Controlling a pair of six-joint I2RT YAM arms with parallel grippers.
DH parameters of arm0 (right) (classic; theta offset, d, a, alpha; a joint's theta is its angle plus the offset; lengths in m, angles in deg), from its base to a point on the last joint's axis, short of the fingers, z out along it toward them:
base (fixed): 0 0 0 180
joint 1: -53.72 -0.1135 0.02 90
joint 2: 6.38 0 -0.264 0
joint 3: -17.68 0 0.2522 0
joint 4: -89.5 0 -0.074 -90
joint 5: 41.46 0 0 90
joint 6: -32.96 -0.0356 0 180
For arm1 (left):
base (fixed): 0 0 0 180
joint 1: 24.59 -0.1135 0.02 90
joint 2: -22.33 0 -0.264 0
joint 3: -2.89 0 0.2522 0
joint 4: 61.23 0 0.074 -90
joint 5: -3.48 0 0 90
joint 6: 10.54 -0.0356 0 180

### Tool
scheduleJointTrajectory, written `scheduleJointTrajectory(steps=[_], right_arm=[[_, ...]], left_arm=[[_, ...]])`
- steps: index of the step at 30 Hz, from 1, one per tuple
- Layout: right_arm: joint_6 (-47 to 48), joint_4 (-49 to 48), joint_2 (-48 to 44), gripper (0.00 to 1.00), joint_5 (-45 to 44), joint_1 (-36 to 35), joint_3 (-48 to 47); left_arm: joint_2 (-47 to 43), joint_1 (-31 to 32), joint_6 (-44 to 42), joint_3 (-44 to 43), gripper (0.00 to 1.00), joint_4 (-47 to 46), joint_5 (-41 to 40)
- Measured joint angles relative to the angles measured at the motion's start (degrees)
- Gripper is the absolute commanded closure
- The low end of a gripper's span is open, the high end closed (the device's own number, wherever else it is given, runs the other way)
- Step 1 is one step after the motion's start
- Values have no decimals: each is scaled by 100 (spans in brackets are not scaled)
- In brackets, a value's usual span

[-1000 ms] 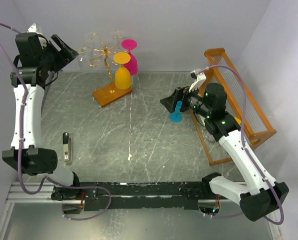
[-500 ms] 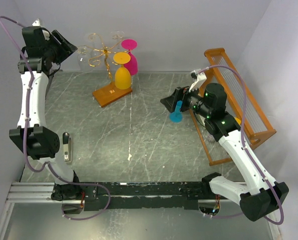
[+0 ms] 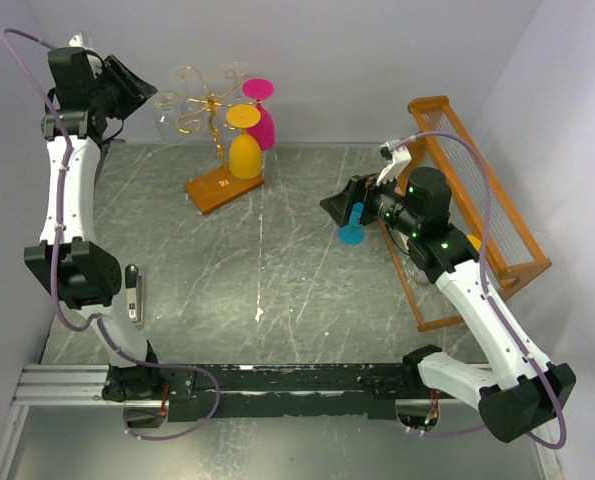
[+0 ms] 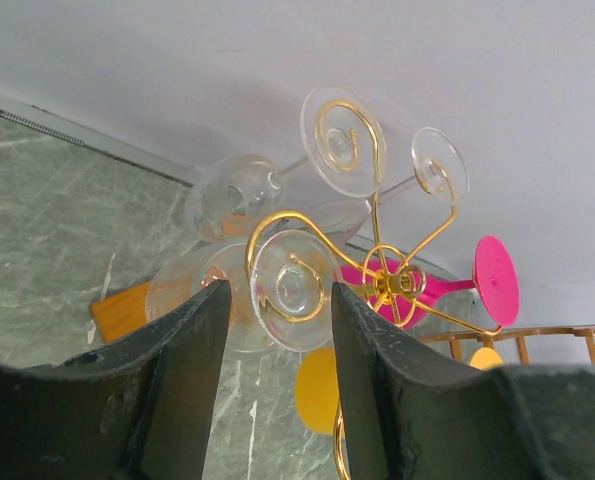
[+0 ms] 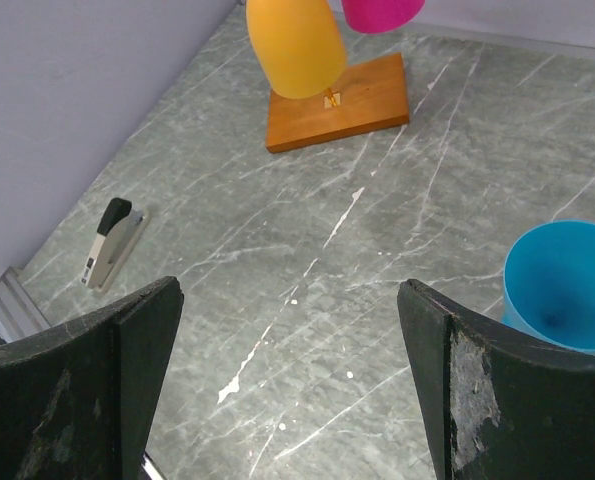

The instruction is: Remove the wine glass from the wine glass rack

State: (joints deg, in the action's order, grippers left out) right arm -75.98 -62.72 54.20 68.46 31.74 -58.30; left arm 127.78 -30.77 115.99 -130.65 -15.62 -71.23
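**Top view.** Left claw (image 3: 127, 88) raised over the far left corner of the worktop (image 3: 277, 280), jaws parted, nothing gripped. Just to its right, near the far edge: rack (image 3: 213, 108), wooden base flat on the worktop. Hung upside down from the scrolled arms: clear glass (image 3: 168, 112) nearest the claw, yellow glass (image 3: 244, 152), pink glass (image 3: 262, 118). Contact between claw and clear glass not determinable here. Right claw (image 3: 335, 205) raised, toward the right edge, with cup (image 3: 352, 233) just beside it. Wooden frame (image 3: 482, 215) along the right edge. Stapler (image 3: 132, 292) near the left edge.

**Left wrist view.** Jaws apart. Foot of the clear glass (image 4: 292, 290) framed between the fingers (image 4: 182, 390), hooked on a gold scroll of the rack (image 4: 387, 280), not pinched. Two more clear feet higher on the rack. Pink foot to the right, yellow foot below.

**Right wrist view.** Fingers (image 5: 107, 380) spread wide, only bare worktop between them. Cup (image 5: 562, 280) outside the right finger. Stapler (image 5: 107, 245) toward the left edge. Rack base (image 5: 337, 100) at the top of the view, yellow and pink bowls hanging over it.
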Motion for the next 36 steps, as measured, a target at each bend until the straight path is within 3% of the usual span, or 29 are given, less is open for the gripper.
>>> scheduleJointTrajectory(steps=[6, 36], right_arm=[[0, -2, 0, 10, -2, 0, 15], [-2, -2, 4, 10, -24, 0, 59]], left_arm=[[103, 0, 44, -31, 40, -39, 55], [426, 186, -17, -155, 54, 20, 83]])
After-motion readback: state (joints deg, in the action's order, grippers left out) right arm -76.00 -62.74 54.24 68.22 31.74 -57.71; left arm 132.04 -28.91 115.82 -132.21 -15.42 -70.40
